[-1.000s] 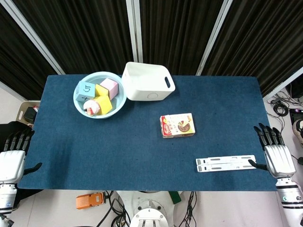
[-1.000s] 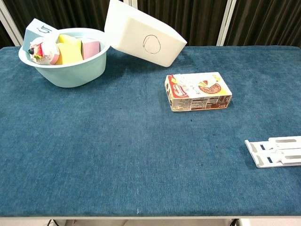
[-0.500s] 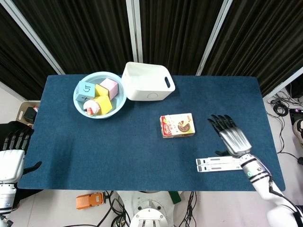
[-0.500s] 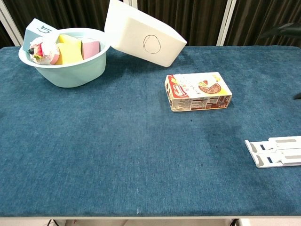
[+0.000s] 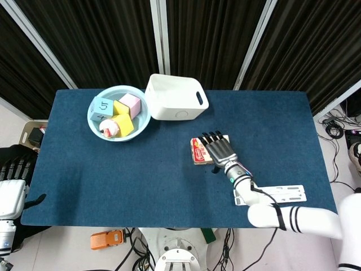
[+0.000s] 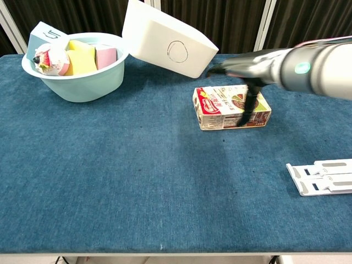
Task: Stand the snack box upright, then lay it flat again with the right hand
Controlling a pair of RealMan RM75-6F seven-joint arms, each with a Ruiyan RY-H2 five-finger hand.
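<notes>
Two views split the facts between them. From the head view, the right hand lies spread over the snack box, covering most of its top, fingers apart and pointing toward the white bin. The chest view shows the side that is hidden from above: the snack box lies flat on the blue surface, the right hand reaches across above it, and one finger hangs down against its front face; whether the hand grips the box I cannot tell. Only the head view shows the left hand, open at the surface's left edge. A bowl of blocks and a white bracket sit well apart.
</notes>
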